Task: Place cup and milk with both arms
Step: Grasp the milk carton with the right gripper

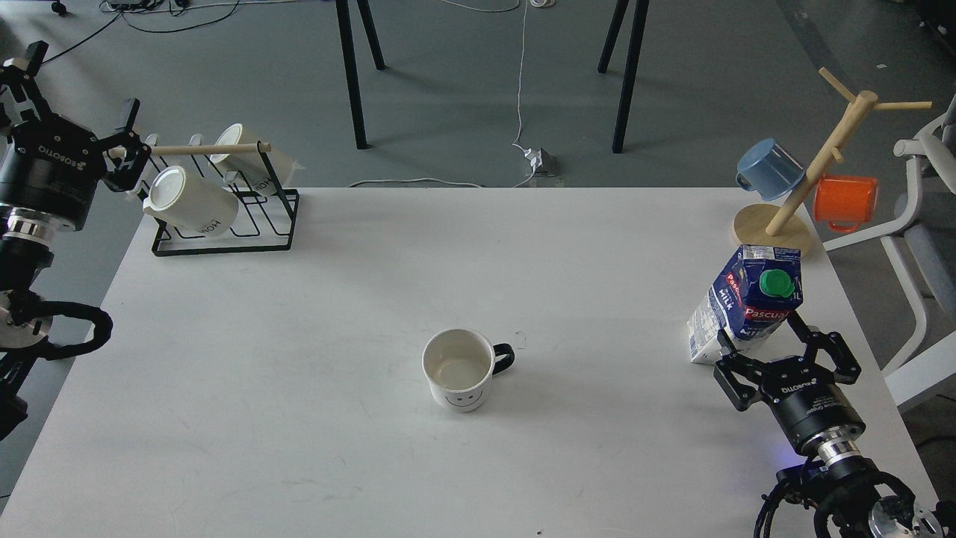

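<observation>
On the milk (747, 302) I read "Pascual" and "MILK". Both my pincers, left (128, 146) and right (777, 351), carry "ROBOTIQ" on their bodies. A cream mug (187, 202) shows partial letters, "HO".

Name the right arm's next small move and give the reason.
Probably move the right gripper a little forward and left to the milk carton: its open fingers are still short of the carton's lower part. The smiley mug stands alone at mid-table, and the left gripper is far off by the mug rack.
</observation>
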{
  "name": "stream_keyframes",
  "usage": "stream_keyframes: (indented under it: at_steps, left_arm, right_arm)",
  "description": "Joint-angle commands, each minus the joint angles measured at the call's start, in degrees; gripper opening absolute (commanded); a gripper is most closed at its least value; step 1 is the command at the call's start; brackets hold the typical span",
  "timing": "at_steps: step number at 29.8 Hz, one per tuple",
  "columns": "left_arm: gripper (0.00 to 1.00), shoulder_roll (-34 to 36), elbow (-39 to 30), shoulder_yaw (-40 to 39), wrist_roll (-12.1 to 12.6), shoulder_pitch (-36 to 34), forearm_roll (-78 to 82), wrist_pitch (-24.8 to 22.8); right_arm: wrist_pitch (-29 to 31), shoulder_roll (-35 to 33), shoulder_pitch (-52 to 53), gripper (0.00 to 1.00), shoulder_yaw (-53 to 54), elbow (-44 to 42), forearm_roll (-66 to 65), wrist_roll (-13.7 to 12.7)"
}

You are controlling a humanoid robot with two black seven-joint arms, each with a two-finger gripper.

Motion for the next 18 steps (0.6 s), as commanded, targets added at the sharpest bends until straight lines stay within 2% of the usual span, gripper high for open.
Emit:
stream_keyframes:
  at_steps: [1,9,11,15,18]
  left_arm:
    - [0.99,-0.1,0.1,0.0,0.0,0.0,0.0,0.0]
    - [0.99,-0.3,1.3,0.0,0.0,0.0,0.1,0.0]
    - [0.99,-0.3,1.9,0.1,0.0,0.0,0.1,0.0]
    - [0.99,-0.7,2.1,0.2,0.0,0.0,0.1,0.0]
    - [0.99,-0.8,2.1,0.2,0.0,-0.1,0.1,0.0]
  right_arm:
    - [0.0,0.4,0.7,0.98,-0.2,0.0,0.0,0.0]
    - [0.0,1.3,1.0,0.96,-0.2,0.0,0.0,0.1]
    - [0.0,1.3,1.0,0.87,-0.2,0.0,-0.1,0.1]
    - [0.0,1.3,0.9,0.60,-0.1,0.1,-0.1,0.3]
    - [0.0,1.3,0.9,0.50,-0.1,0.1,-0.1,0.3]
